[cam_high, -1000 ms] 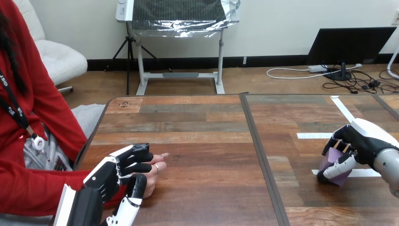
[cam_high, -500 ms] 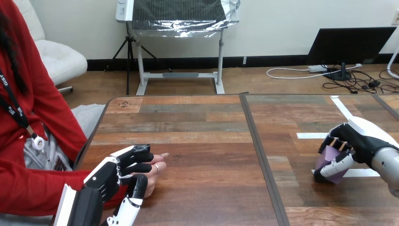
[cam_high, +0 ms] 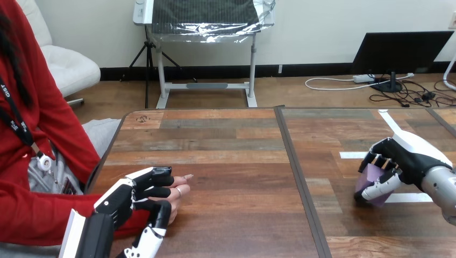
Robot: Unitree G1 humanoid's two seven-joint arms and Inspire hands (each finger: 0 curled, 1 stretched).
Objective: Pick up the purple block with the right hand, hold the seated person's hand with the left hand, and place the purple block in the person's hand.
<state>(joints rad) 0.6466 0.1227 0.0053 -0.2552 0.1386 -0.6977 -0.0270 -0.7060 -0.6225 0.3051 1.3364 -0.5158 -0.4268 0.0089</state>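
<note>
The purple block point(cam_high: 371, 183) is held on the table at the right, with my right hand point(cam_high: 400, 161) shut on it, fingers over its top and thumb under its front. At the lower left my left hand point(cam_high: 134, 196) hovers half-curled above the person's hand point(cam_high: 176, 194), not holding it. The person's hand rests on the table, with its fingertips poking out past my fingers.
A dark seam point(cam_high: 296, 172) runs front to back between the two wooden tabletops. White tape strips point(cam_high: 352, 155) mark the right tabletop near my right hand. The person's red sleeve point(cam_high: 37, 215) lies along the left edge.
My right hand has moved the purple block a little to the left. The left hand and the person's hand stay as they were.
</note>
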